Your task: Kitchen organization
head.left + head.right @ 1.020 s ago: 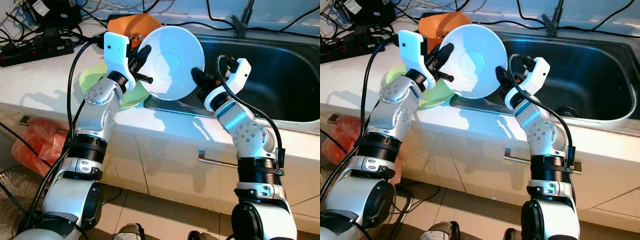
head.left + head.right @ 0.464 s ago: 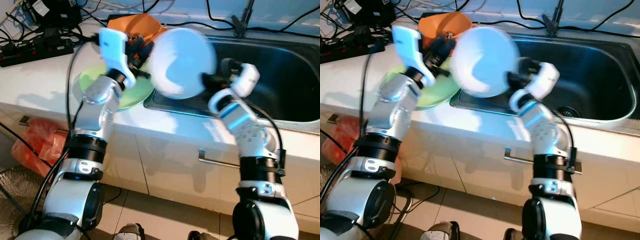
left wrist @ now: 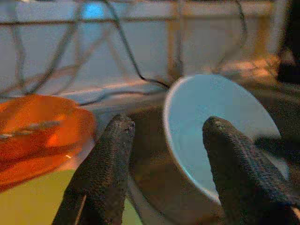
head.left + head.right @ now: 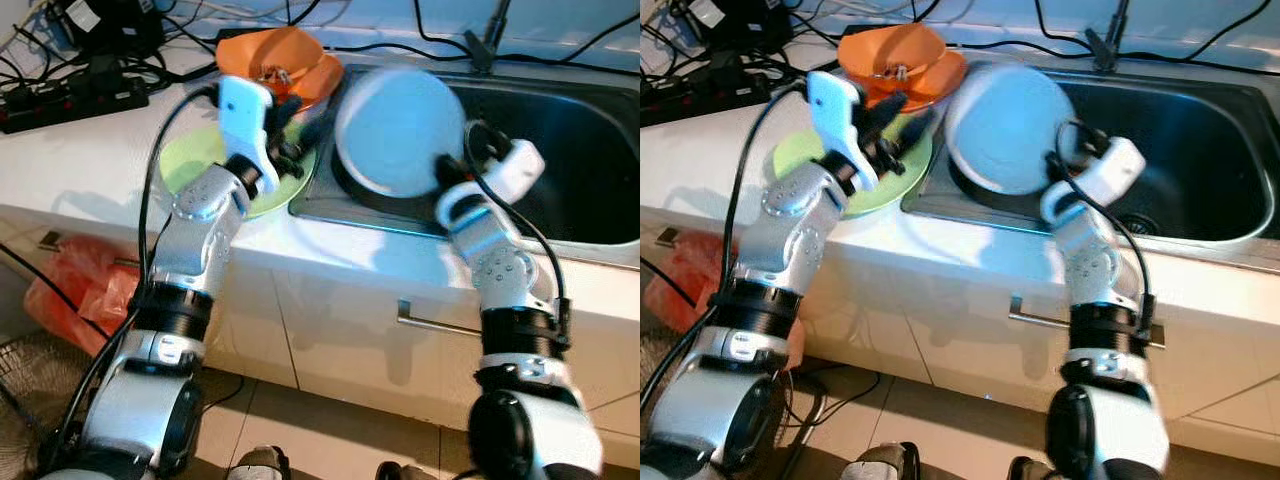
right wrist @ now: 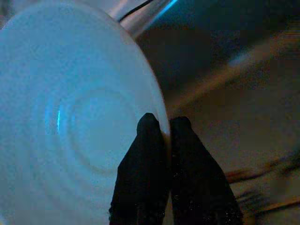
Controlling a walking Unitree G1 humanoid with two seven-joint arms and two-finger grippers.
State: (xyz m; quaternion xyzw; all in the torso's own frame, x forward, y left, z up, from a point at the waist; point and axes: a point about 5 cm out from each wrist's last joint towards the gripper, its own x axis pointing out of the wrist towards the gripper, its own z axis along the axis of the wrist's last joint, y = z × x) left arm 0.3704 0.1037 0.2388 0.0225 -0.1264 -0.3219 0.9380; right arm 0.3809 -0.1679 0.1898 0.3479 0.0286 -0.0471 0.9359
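The white bowl [image 4: 400, 130] is round, smooth and glossy, with faint concentric rings on its inside in the right wrist view. It hangs tilted over the near left corner of the dark steel sink [image 4: 560, 150], its hollow turned toward the camera. The right hand [image 5: 161, 129] pinches the bowl's thin rim between its two black, rough-textured fingers, which are closed tight on it.

The left hand [image 3: 164, 136] is open, its two knobbly black fingers [image 3: 110, 154] spread apart with nothing between them; in its wrist view the bowl's rim and pale hollow show beyond them. This hand hovers above a flat, round, pale green plate [image 4: 195, 160] that lies on the white desk [image 4: 80, 160] just beside the sink's left edge. Behind the plate sits a shiny orange bowl [image 4: 270, 55] with something small inside it that is too blurred to tell. Black cables and a power strip [image 4: 70, 95] run along the back of the desk. Below, beside the cabinet front, an orange plastic bag [image 4: 65, 290] hangs at a cabinet handle.

A second ago both hands held the white bowl upright between them, its hollow facing the camera. Since then the left hand has let go and dropped back toward the green plate, and the right hand has carried the bowl alone toward the sink and turned it a little, its hollow still facing the camera.
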